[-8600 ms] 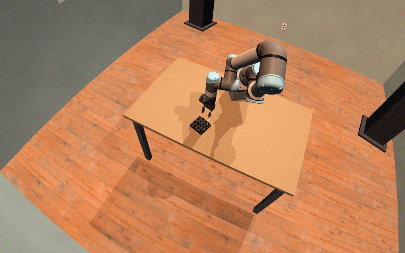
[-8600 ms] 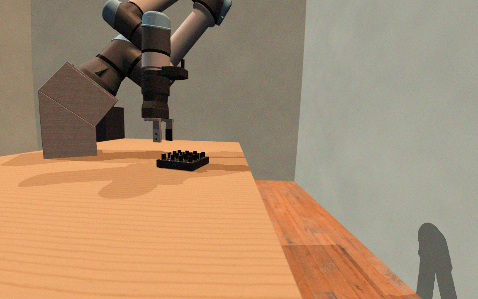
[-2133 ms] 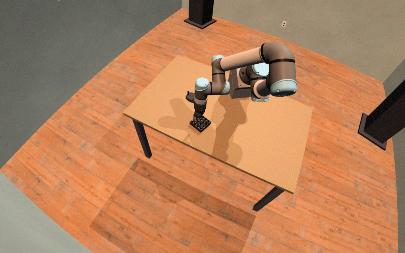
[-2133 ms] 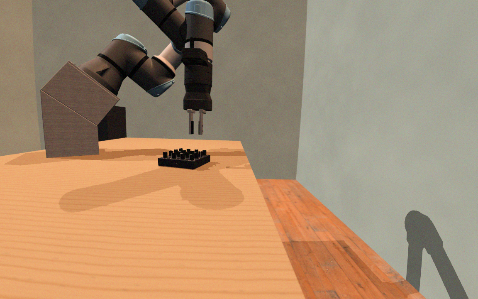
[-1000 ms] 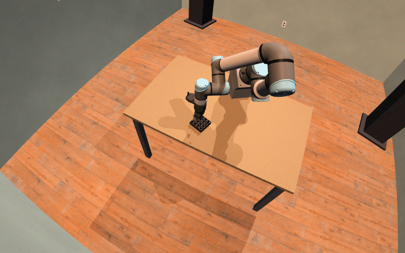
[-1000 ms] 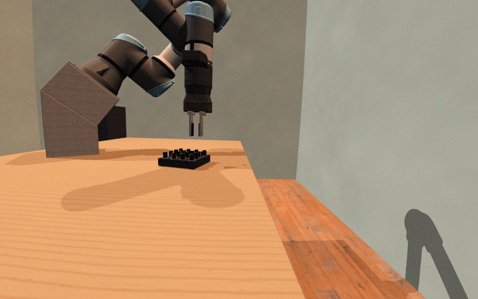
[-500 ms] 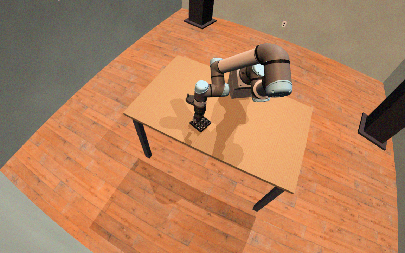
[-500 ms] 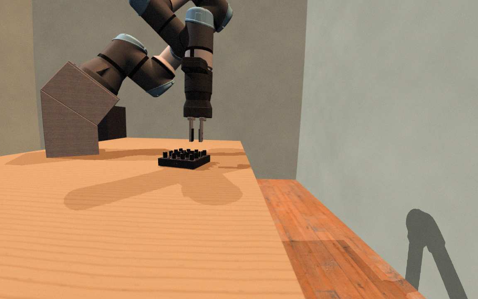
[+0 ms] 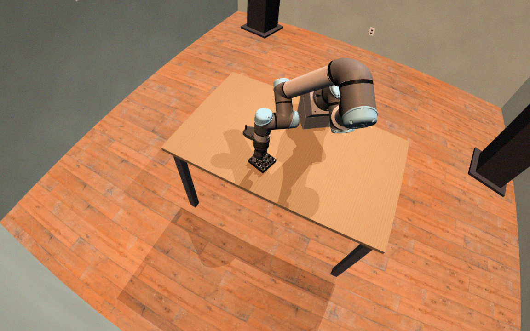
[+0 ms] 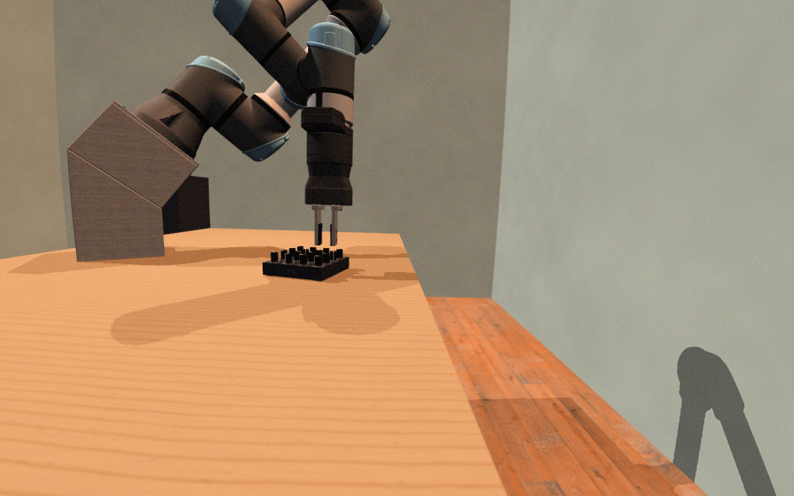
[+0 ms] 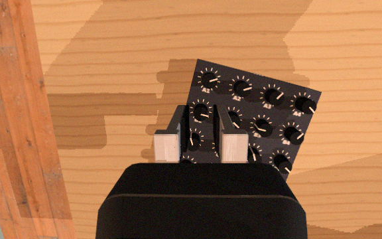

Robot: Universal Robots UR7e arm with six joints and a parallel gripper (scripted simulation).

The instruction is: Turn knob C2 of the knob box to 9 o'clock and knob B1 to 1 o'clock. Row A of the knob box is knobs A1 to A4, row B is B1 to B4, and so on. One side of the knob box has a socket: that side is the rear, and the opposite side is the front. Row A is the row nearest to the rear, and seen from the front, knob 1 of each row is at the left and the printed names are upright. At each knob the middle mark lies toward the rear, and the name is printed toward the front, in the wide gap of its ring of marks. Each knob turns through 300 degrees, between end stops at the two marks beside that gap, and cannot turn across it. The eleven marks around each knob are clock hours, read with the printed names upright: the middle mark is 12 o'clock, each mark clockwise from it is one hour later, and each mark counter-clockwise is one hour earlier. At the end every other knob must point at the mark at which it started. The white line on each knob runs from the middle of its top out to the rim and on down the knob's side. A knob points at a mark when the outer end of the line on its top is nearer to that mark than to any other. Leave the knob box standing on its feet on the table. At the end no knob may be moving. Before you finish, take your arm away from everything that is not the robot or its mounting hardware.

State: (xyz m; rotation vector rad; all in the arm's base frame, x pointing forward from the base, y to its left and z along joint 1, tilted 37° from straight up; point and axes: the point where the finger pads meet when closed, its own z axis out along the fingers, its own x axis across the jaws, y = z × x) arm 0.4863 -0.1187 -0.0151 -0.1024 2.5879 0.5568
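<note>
The black knob box (image 9: 261, 163) (image 10: 305, 266) (image 11: 223, 99) stands on its feet on the table (image 9: 341, 185) (image 10: 202, 370), near one edge. In the wrist view its names read nearly upright, with row A at the top. My gripper (image 9: 258, 155) (image 10: 326, 242) (image 11: 201, 119) points straight down, partly open and empty, with its fingertips just above the knob tops. Knob B1 (image 11: 200, 112) shows between the fingertips; its white line points right, about 3 o'clock. Knob C1 (image 11: 192, 139) shows lower in the same gap. Knob C2 is hidden behind the right finger.
The robot's base pedestal (image 9: 312, 113) (image 10: 116, 191) stands on the table behind the box. The table edge (image 10: 415, 271) runs close beside the box, with the wooden floor (image 11: 8, 99) beyond it. Neighbouring knobs A1 (image 11: 208, 79) and B2 (image 11: 234, 117) stand close to the fingers.
</note>
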